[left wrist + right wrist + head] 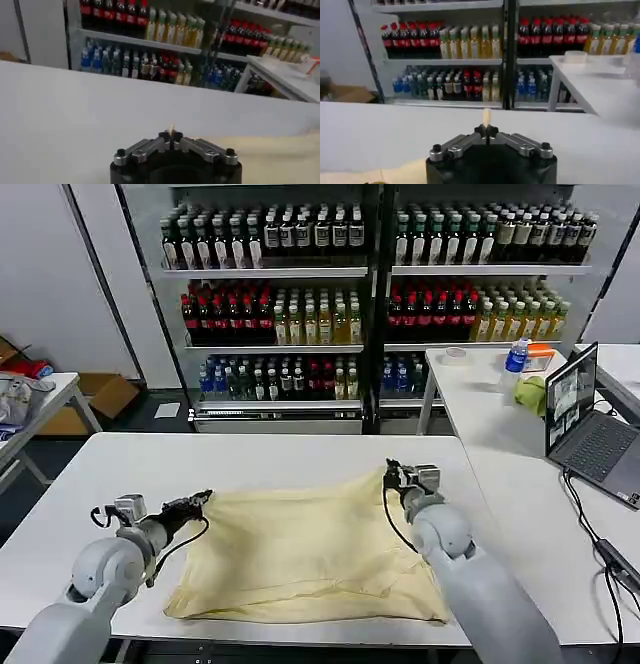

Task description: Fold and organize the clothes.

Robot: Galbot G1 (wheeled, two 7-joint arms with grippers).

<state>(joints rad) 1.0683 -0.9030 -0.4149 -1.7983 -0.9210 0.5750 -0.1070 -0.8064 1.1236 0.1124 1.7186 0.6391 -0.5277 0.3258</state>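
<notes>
cream t-shirt (310, 549), corners pinched, left gripper (203, 501), right gripper (392, 476)

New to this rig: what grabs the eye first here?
A pale yellow T-shirt spread on the white table, each far corner pinched by an end effector: left end effector and right end effector, both shut on fabric. Behind, shelves of bottles span the back wall.
</notes>
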